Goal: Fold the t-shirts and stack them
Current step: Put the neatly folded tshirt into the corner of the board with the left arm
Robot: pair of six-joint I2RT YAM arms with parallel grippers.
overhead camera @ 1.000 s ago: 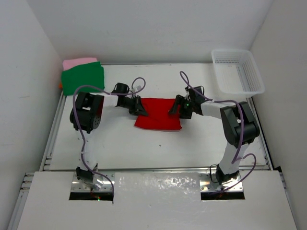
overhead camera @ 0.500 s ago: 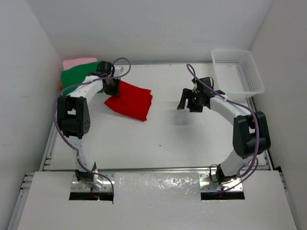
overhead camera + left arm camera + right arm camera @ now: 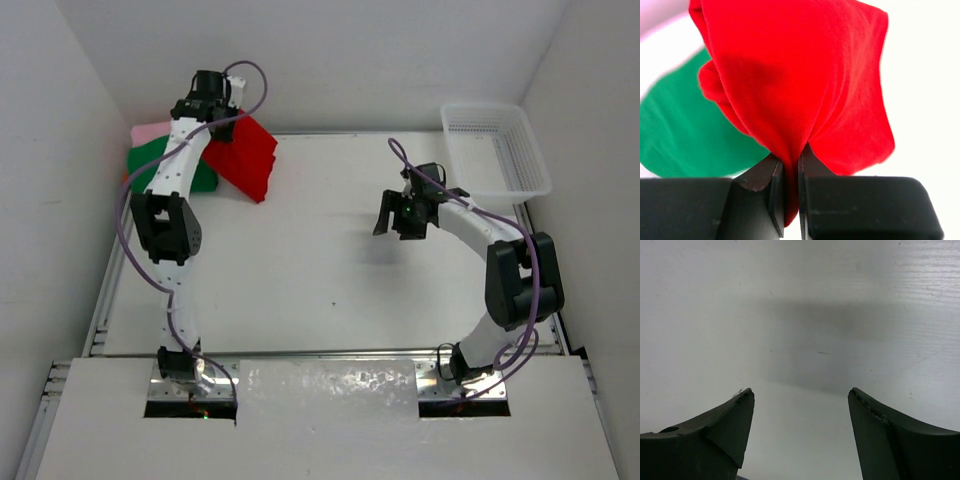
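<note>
Hugging the far-left corner, your left gripper (image 3: 791, 165) was clamped on a fold of the bright red fabric t-shirt (image 3: 247, 155), which hung bunched from its jaws, overlapping the right edge of the folded green fabric t-shirt (image 3: 150, 170). A light pink fabric t-shirt (image 3: 152, 131) showed at the green one's far edge, tight against the left wall (image 3: 60, 200); you had little room there. The white table (image 3: 300, 280) lay open across the middle. Your right gripper (image 3: 800, 395) hovered over it, well apart from the shirts, fingers spread, holding nothing. The white plastic mesh basket (image 3: 530, 160) filled the far-right corner.
</note>
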